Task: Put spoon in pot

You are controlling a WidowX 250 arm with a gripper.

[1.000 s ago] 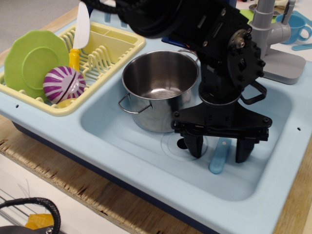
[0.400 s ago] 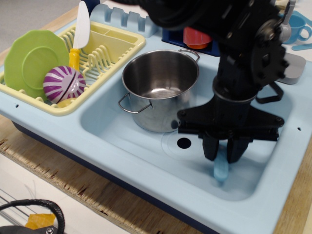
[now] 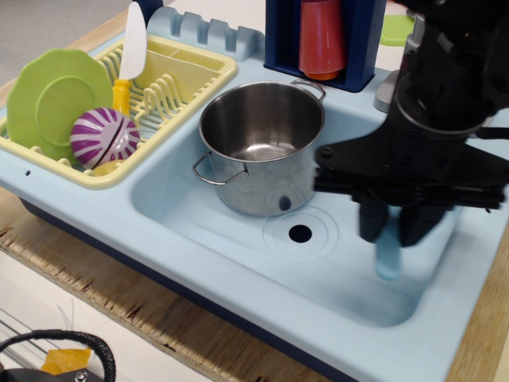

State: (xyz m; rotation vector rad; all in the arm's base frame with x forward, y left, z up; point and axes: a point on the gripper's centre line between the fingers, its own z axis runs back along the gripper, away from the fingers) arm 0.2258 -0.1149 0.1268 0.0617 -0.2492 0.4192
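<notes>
Worktop (image 3: 119, 318): wooden, carrying a light-blue toy sink unit (image 3: 199, 263). Basin has a round drain hole (image 3: 300, 233) in its floor.

Robot arm (image 3: 453, 87): black, enters from upper right, hangs over right half of basin.

Dish rack (image 3: 187, 76): pale yellow, left of basin. Holds green plate (image 3: 48, 99), purple-and-white striped ball (image 3: 103, 137), and a white-bladed knife with yellow handle (image 3: 131, 48) standing upright.

Pot (image 3: 261, 143): stainless steel, lidless, upright in back-left of basin, just behind the drain hole. Inside looks empty.

Red cup (image 3: 321, 38): in dark blue holder behind pot.

Gripper (image 3: 391, 227): fingers drawn close together, clamped on the spoon (image 3: 388, 253). Light-blue handle hangs down below the fingertips, blurred, above basin floor, right of pot and well apart from it. Spoon bowl hidden.
</notes>
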